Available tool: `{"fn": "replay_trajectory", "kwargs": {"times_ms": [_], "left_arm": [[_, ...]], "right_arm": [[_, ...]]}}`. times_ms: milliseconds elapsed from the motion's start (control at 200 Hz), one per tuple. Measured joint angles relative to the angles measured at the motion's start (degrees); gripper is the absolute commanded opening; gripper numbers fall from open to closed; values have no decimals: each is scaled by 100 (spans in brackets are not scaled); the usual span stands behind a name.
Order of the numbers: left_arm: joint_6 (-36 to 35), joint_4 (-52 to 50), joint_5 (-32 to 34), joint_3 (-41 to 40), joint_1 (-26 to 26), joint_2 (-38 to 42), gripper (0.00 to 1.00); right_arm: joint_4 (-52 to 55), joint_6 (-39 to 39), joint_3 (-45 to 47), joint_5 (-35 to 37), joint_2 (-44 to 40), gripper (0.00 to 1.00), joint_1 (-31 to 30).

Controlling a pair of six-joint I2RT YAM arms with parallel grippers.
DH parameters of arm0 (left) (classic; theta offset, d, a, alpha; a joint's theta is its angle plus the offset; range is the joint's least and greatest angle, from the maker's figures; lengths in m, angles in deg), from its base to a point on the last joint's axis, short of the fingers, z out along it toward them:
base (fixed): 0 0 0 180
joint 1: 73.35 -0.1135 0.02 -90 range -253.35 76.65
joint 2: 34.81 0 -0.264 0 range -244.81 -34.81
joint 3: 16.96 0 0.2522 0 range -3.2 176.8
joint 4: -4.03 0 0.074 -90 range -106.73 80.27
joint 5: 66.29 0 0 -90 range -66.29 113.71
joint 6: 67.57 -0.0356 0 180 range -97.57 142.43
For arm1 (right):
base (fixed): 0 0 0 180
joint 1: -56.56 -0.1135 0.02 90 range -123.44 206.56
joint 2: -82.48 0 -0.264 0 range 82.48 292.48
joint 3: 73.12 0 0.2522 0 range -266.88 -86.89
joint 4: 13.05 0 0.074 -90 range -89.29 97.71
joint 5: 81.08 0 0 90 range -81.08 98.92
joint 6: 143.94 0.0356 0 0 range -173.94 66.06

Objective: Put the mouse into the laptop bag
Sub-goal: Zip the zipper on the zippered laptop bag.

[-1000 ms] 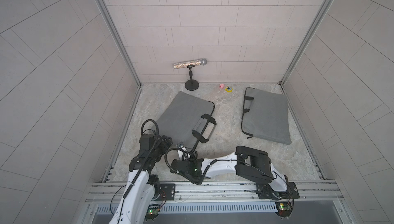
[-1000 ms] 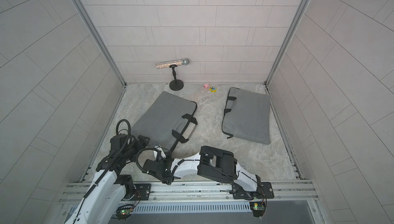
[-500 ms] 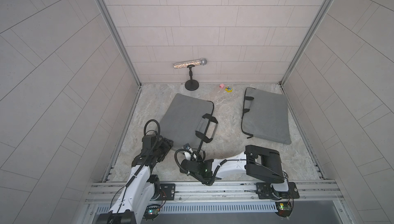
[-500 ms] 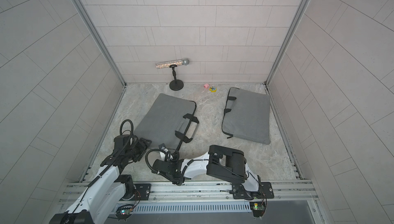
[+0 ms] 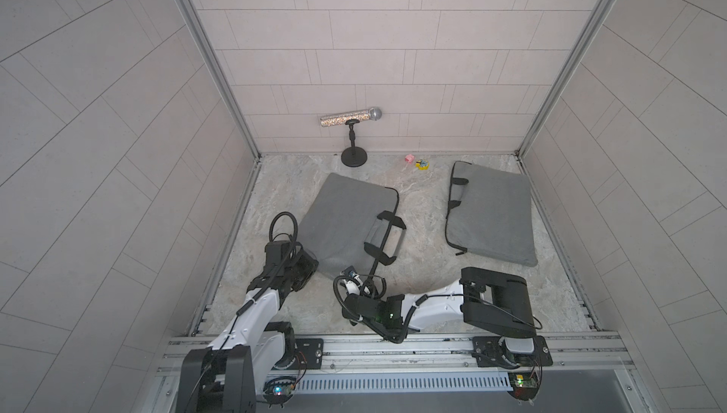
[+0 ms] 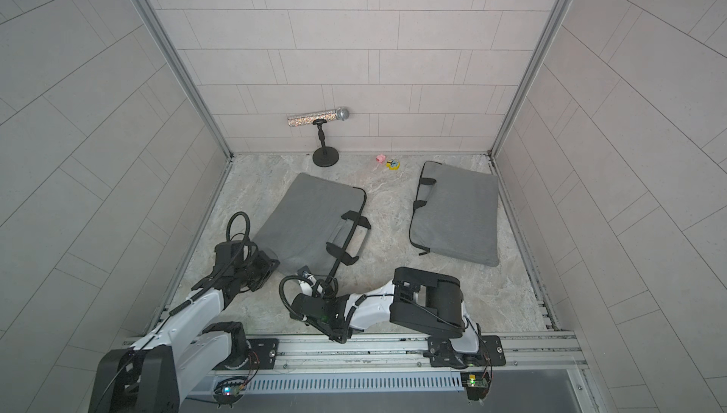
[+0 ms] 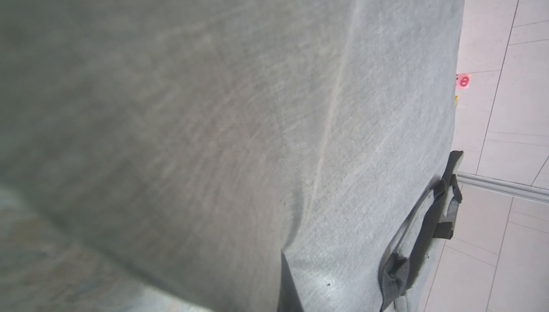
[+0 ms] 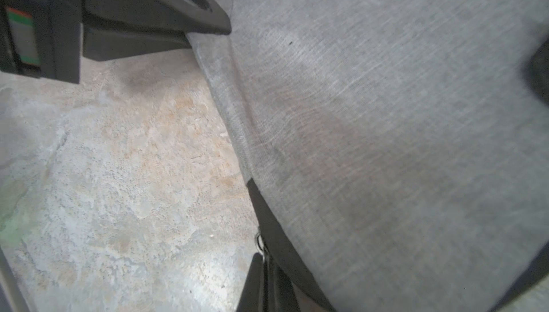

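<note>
At corner of grey fabric laptop bag [image 5: 346, 214]: left gripper [image 5: 313, 268] pinching it, closed.
Metal zipper pull [image 8: 259, 243]: right gripper [image 8: 264, 263] clamped on it.

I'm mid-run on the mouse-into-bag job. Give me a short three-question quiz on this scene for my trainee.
1. True or false: the mouse lies in plain sight on the table.
2. What stands by the back wall? A) kettle B) microphone on a stand C) lamp
3. Which laptop bag are the left hand and right hand positioned at?

Key:
1. False. No view shows a mouse.
2. B.
3. The left laptop bag, at its near edge. The right laptop bag has no hand near it.
</note>
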Motion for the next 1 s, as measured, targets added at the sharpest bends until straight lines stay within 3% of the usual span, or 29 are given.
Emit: {"fn": "replay_trajectory", "kwargs": {"times_ms": [455,826,861,946,1001], "left_arm": [[-315,-313,-168,693,-391,-931,0],[-667,-413,-708,1836,-439,-2490,0],[-691,-413,-793,1932,-439,-2625,10],[-734,-361,-918,2057,-439,-2835,48],[-702,-234,-824,2046,-455,-2857,62]], "right_arm": [[-190,0,704,103,-450,0,-11],[170,-142,-90,103,-203,0,-133],[197,-155,-175,105,-133,0,-153],[199,-157,-286,122,-15,0,-170],[212,-155,-291,87,4,0,-181]]}}
